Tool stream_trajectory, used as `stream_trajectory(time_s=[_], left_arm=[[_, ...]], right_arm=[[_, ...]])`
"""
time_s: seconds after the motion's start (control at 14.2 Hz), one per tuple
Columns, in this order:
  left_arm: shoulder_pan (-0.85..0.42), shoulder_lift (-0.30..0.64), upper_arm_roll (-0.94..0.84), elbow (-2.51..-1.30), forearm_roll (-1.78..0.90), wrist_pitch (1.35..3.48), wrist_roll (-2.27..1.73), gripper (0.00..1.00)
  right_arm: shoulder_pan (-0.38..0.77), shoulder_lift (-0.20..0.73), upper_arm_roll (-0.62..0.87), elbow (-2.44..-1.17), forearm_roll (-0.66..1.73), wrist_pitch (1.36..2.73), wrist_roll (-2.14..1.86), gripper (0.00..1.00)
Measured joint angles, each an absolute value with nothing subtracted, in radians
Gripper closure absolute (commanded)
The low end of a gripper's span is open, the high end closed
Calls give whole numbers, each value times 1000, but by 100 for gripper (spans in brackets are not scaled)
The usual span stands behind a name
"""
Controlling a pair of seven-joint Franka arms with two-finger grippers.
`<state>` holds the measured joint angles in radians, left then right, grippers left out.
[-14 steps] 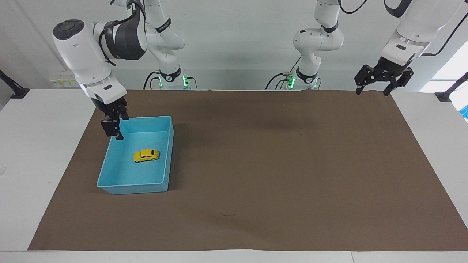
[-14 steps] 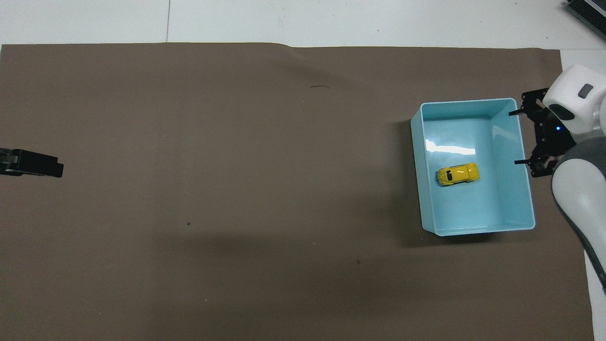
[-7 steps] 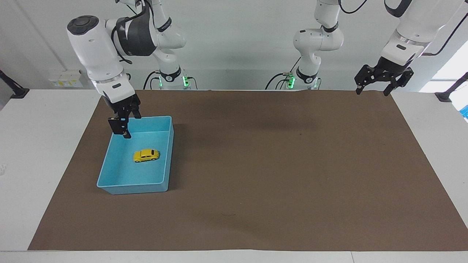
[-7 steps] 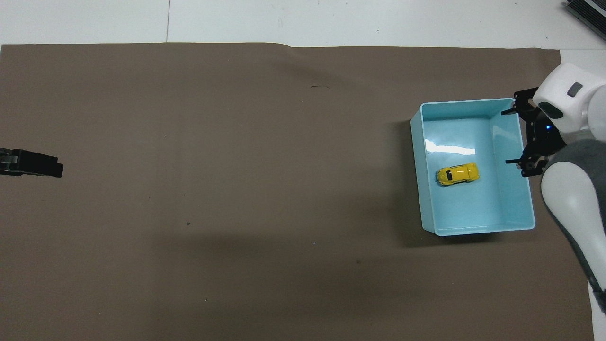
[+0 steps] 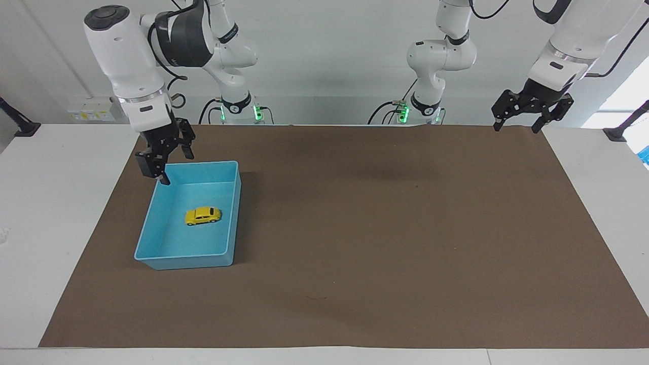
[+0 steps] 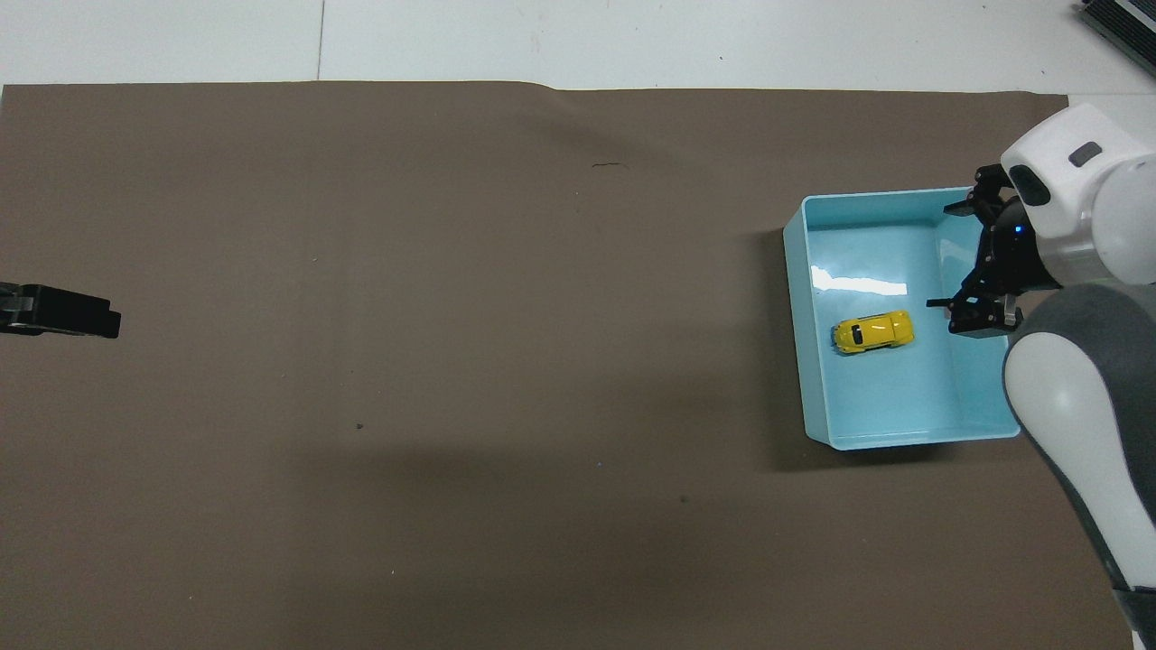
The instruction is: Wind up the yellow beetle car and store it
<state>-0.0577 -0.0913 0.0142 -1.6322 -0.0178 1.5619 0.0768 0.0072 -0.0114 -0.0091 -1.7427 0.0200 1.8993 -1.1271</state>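
The yellow beetle car (image 5: 203, 216) is seen lying in the blue bin (image 5: 152, 218). The right gripper (image 5: 165, 156), jaws apart and empty, is held high over the bin; the left gripper (image 5: 532, 107), also apart, is parked at its own end. The bin could be knocked if the right gripper is lowered onto the rim.

One camera sits high up across the table (image 5: 30, 213) and looks back at the two robots, so they stand at the top of its picture. It is far enough off to show the whole brown mat (image 5: 385, 228). The other camera hangs high over the robots' end and looks steeply down. Both see the mat and the blue bin (image 5: 152, 223) (image 6: 795, 316), but turned half way round.
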Motion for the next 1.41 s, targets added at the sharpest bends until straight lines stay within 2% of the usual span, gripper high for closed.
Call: stream_trajectory(time_s=[0.35, 0.77, 1.05, 1.41], left_arm=[[-58, -91, 14, -1632, -18, 1562, 77, 0], [-58, -91, 14, -1632, -18, 1562, 77, 0], [-58, -91, 14, -1632, -18, 1562, 77, 0], [-58, -91, 14, -1632, -18, 1562, 77, 0]], right_arm=[[10, -22, -22, -1671, 20, 1797, -724, 0], [10, -22, -33, -1618, 20, 1710, -561, 0], [10, -23, -34, -1587, 20, 1611, -293, 0], [12, -23, -26, -1562, 18, 1575, -87, 0]])
